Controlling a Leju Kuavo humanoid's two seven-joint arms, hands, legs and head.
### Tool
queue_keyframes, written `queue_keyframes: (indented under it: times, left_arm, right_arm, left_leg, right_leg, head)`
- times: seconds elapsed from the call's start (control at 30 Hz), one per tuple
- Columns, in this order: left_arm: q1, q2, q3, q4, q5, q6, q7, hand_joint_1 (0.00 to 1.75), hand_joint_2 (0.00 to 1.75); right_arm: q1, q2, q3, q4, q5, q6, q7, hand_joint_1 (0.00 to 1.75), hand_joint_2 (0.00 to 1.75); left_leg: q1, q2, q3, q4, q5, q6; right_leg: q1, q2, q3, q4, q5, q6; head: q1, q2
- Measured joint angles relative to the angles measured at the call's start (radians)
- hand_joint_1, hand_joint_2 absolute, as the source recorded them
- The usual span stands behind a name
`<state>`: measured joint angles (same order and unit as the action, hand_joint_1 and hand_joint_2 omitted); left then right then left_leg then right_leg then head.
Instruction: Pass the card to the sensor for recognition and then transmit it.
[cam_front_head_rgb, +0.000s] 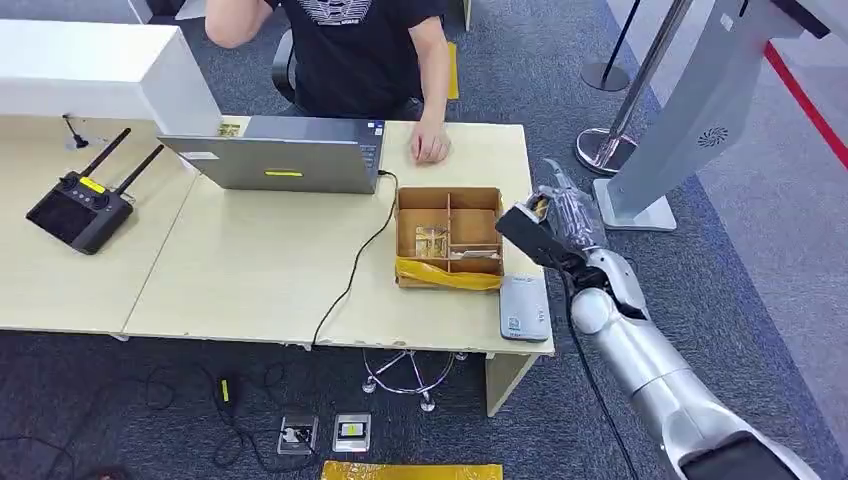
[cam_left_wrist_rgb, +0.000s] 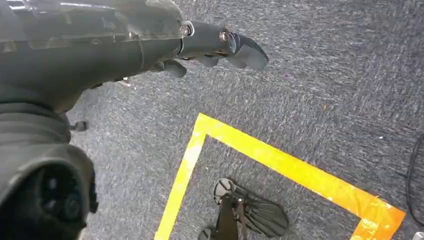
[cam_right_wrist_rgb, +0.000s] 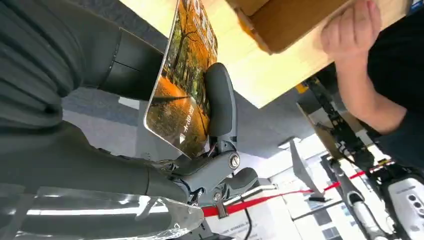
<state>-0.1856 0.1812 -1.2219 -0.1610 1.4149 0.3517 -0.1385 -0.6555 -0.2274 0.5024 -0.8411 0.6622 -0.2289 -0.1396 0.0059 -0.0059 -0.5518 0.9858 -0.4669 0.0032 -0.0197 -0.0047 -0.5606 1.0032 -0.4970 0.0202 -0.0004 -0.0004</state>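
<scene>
My right hand (cam_front_head_rgb: 545, 225) hovers at the table's right edge, just right of the cardboard box (cam_front_head_rgb: 449, 238) and above the grey card sensor (cam_front_head_rgb: 524, 308). It pinches a card (cam_right_wrist_rgb: 182, 80) with an orange autumn-tree picture between the thumb (cam_right_wrist_rgb: 220, 102) and the fingers behind it. My left hand (cam_left_wrist_rgb: 150, 40) hangs over the carpet with its fingers open and nothing in them.
A person in a black shirt sits behind the table, one hand (cam_front_head_rgb: 431, 146) resting on it near the box. A laptop (cam_front_head_rgb: 285, 155) with a black cable and a black remote controller (cam_front_head_rgb: 82, 205) lie further left. Yellow tape (cam_left_wrist_rgb: 280, 162) marks the carpet.
</scene>
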Motion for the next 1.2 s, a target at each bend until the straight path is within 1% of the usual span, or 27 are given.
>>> queue_keyframes:
  times: [0.27,0.43,0.8,1.03,1.2]
  left_arm:
    - [0.000,-0.004,0.001,0.000,0.000,0.011,0.001,0.00,0.00]
    - [0.000,-0.006,0.005,0.000,-0.002,0.010,0.001,0.00,0.00]
    - [0.000,-0.007,0.007,0.000,-0.008,0.004,0.001,0.00,0.00]
    - [0.000,-0.007,0.007,0.000,-0.008,0.003,0.001,0.00,0.00]
    - [0.000,-0.007,0.007,0.000,-0.012,0.002,0.001,0.00,0.00]
  right_arm:
    - [0.005,-0.058,-0.019,0.003,-0.022,0.002,0.005,1.75,1.75]
    - [0.045,-0.087,-0.035,-0.010,-0.016,0.011,0.024,1.75,1.75]
    - [0.124,-0.126,-0.056,-0.046,-0.019,0.013,0.035,1.75,1.75]
    - [0.151,-0.138,-0.058,-0.071,-0.021,0.017,0.040,1.75,1.75]
    - [0.174,-0.143,-0.058,-0.095,0.002,0.023,0.050,1.75,1.75]
  left_leg:
    - [0.000,0.000,0.000,0.000,0.000,0.000]
    - [0.000,0.000,0.000,0.000,0.000,0.000]
    - [0.000,0.000,0.000,0.000,0.000,0.000]
    - [0.000,0.001,0.000,0.000,-0.001,-0.001]
    - [0.000,0.001,0.000,0.000,-0.001,-0.001]
  right_leg:
    - [0.000,0.000,0.000,0.000,0.000,0.000]
    - [0.000,0.000,0.000,0.000,0.000,0.000]
    - [0.000,0.001,0.000,0.000,0.000,0.000]
    - [0.000,0.002,0.000,0.000,0.000,0.000]
    - [0.000,0.001,0.000,0.000,0.000,0.000]
  head:
    - [0.000,0.000]
    - [0.000,0.000]
    - [0.000,0.000]
    - [0.000,0.000]
    - [0.000,0.000]
